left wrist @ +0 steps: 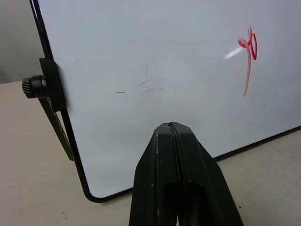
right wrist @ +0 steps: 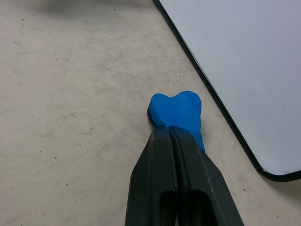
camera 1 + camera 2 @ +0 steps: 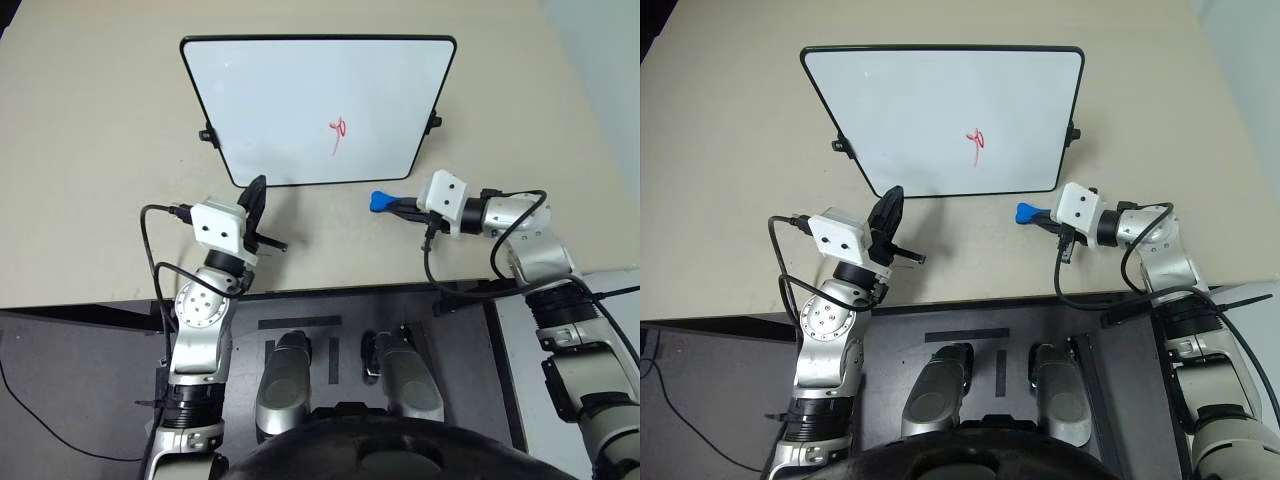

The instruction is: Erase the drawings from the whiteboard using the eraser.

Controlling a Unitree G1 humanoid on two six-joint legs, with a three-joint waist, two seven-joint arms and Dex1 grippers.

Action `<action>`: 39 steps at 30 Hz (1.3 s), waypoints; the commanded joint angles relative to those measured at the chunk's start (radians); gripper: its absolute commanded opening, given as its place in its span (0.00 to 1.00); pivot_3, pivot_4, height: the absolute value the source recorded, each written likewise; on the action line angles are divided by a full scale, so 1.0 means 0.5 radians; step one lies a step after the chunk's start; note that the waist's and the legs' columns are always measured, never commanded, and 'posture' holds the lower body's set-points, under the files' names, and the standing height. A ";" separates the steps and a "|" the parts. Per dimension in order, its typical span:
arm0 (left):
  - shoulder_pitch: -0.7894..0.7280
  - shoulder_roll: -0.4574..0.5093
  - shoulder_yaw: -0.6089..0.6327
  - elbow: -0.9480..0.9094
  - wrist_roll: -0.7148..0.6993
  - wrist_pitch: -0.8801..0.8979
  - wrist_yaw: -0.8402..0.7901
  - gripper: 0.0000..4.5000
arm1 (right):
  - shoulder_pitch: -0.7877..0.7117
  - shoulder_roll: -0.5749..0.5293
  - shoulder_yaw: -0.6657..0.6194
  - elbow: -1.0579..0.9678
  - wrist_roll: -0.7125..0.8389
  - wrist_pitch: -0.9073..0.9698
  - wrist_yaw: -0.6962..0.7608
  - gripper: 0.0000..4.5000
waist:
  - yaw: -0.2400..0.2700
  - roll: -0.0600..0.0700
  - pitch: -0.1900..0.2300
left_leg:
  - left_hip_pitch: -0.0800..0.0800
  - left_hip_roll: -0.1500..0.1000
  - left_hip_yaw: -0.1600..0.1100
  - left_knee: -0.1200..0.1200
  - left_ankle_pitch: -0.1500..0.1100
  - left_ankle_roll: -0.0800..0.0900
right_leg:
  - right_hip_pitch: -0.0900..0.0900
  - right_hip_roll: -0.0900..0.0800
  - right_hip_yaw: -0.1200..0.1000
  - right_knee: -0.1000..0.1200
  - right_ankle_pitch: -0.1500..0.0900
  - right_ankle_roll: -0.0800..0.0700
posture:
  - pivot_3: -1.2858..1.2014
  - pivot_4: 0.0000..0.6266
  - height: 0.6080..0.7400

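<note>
The right claw (image 2: 170, 129) pinches the blue eraser (image 2: 176, 109) on the table (image 3: 90, 150), just beside the whiteboard's (image 3: 300, 90) corner. The left claw (image 1: 171, 126) is pressed together, empty. The red drawing (image 3: 338, 134) sits on the board.

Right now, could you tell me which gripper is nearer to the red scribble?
Right. The right gripper, shut on the eraser, sits just below the scribble, off the board's edge; the left gripper sits by the lower left corner.

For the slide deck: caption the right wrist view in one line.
Right gripper shut on the blue eraser over the beige table, beside the whiteboard's corner.
</note>
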 commanded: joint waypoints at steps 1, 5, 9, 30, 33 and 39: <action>-0.028 -0.002 -0.004 -0.020 -0.003 -0.042 0.002 0.00 | 0.010 -0.010 -0.010 -0.038 -0.017 -0.046 -0.013 0.01 | 0.000 0.000 0.000 | 0.000 0.000 0.000 0.000 0.000 0.000 | 0.000 0.000 0.000 0.000 0.000 0.000 | 0.52 0.24 1.00; -0.030 -0.001 -0.004 -0.014 -0.005 -0.047 -0.001 0.00 | 0.016 -0.017 -0.037 -0.099 0.038 0.023 0.012 0.01 | 0.000 0.000 0.000 | 0.000 0.000 0.000 0.000 0.000 0.000 | 0.000 0.000 0.000 0.000 0.000 0.000 | 0.52 0.24 1.00; -0.037 -0.002 -0.007 -0.006 -0.006 -0.048 -0.003 0.00 | 0.007 -0.024 -0.035 -0.081 -0.005 -0.019 -0.021 0.27 | 0.000 0.000 0.000 | 0.000 0.000 0.000 0.000 0.000 0.000 | 0.000 0.000 0.000 0.000 0.000 0.000 | 0.52 0.24 1.00; -0.032 -0.001 -0.008 -0.003 -0.004 -0.053 -0.004 0.00 | -0.032 -0.001 -0.007 0.039 -0.143 -0.162 -0.119 0.01 | 0.000 0.000 0.000 | 0.000 0.000 0.000 0.000 0.000 0.000 | 0.000 0.000 0.000 0.000 0.000 0.000 | 0.52 0.24 1.00; -0.033 -0.001 -0.009 -0.002 -0.005 -0.054 -0.005 0.00 | -0.028 -0.004 -0.009 0.026 -0.155 -0.191 -0.131 0.01 | 0.000 0.000 0.000 | 0.000 0.000 0.000 0.000 0.000 0.000 | 0.000 0.000 0.000 0.000 0.000 -0.001 | 0.52 0.24 1.00; -0.034 0.004 -0.004 0.004 -0.009 -0.055 -0.006 0.00 | -0.029 0.003 -0.040 -0.241 -0.043 -0.170 -0.075 0.01 | -0.001 0.000 0.000 | -0.001 0.000 0.000 0.000 0.000 0.000 | -0.001 0.000 0.000 0.000 0.000 -0.001 | 0.52 0.24 1.00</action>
